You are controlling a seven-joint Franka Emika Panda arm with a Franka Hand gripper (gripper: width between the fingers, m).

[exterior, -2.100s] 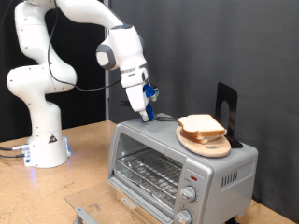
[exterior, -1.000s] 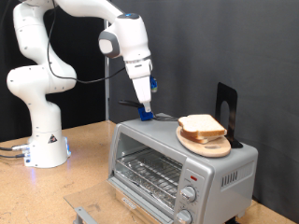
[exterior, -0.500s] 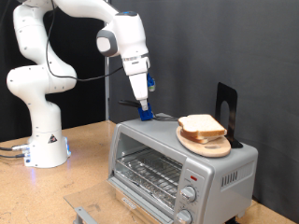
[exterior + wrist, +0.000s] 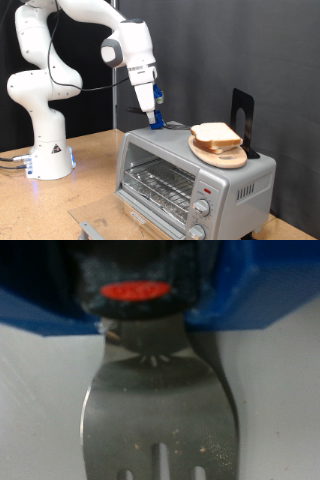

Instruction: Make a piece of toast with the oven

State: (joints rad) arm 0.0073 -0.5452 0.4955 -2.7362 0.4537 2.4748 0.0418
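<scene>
The silver toaster oven (image 4: 190, 180) stands on the wooden table, its wire rack (image 4: 160, 183) showing through the front. On its roof a round wooden plate (image 4: 222, 156) carries two stacked slices of pale bread; the top slice (image 4: 214, 132) is in full view. My gripper (image 4: 155, 120), with blue fingers, is over the roof's far corner at the exterior view's left, well left of the plate. It is open at the handle of a metal fork (image 4: 174, 125) that points towards the plate. In the wrist view the fork (image 4: 160, 415) fills the picture below the blue fingers (image 4: 235, 290).
A black upright stand (image 4: 242, 115) sits on the oven roof behind the plate. The robot's white base (image 4: 45, 140) stands at the exterior view's left. The oven's glass door hangs open in front, with its grey handle. Two knobs (image 4: 201, 210) are at the oven's front right.
The hand has barely moved above the fingers. The fingertips and the fork have stayed over the oven roof's corner. The bread and plate have not moved.
</scene>
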